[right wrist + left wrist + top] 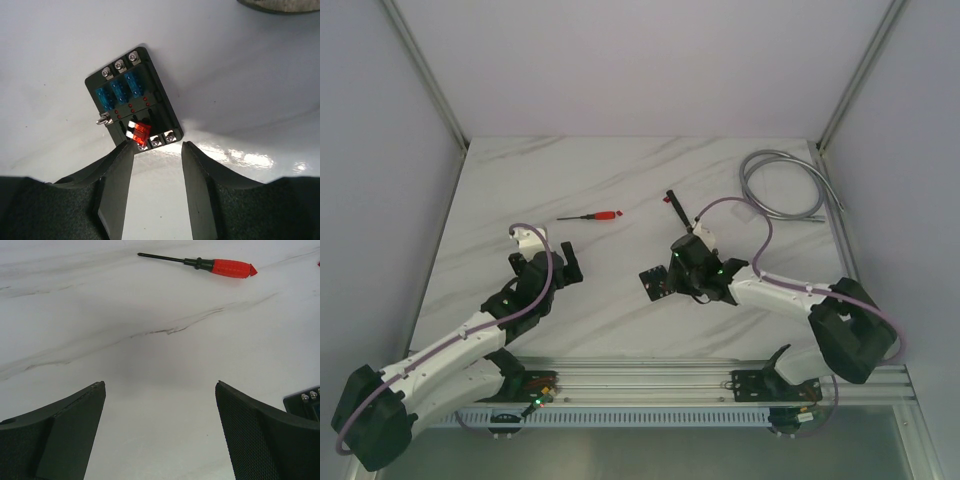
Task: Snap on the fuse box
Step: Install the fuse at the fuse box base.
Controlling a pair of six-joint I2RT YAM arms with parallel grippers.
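Fuses in blue (120, 90) fill one row of the fuse box (132, 100), which lies flat on the white marbled table (240, 75) near its middle. One red fuse (141, 131) sits at the box's near end and looks slightly askew. A faint haze over the slots may be a clear top, but whether a cover is on and clicked home cannot be told. What may be a loose clear cover lies beyond the box to the right, by the coiled cable.

At the box's right side is the right gripper (157, 146). Its jaws are apart with nothing between them, and one fingertip (126, 149) is at or touching the box's corner. To the left of the box, a little apart, hangs the left gripper (160, 390), spread wide over bare table, with the box's edge just inside its wrist view.

Beyond the box and to the left lies a red-handled screwdriver (592, 216), and well beyond it to the right a coiled grey cable (785, 185).

My reading is that the snap-on is either just done or about to be pressed, so seating needs checking.
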